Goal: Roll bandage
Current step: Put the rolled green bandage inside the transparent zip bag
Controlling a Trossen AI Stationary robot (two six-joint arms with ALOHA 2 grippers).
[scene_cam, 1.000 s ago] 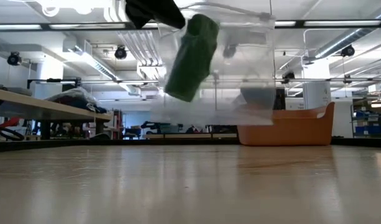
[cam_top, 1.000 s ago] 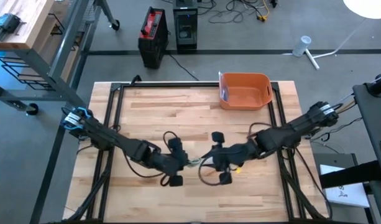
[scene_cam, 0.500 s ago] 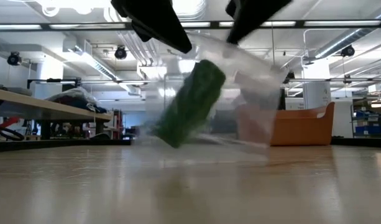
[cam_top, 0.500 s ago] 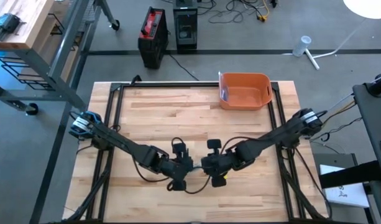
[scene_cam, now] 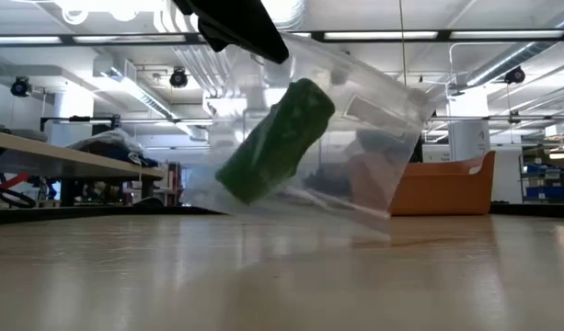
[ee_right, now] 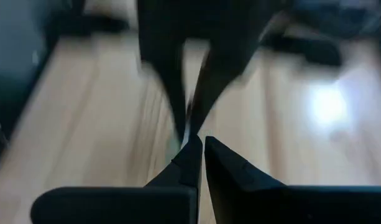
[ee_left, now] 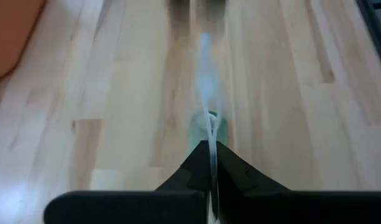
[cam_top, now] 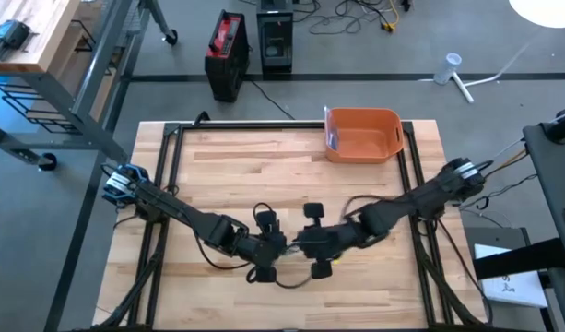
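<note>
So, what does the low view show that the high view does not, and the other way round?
Only the low view shows the clear plastic bag plainly, hanging above the table top with a green bandage roll tilted inside it, and the room behind.

Only the high view shows both arms meeting near the middle of the wooden table, left gripper and right gripper close together, with the floor around.

Both show the orange bin at the table's far edge, and the table top.
</note>
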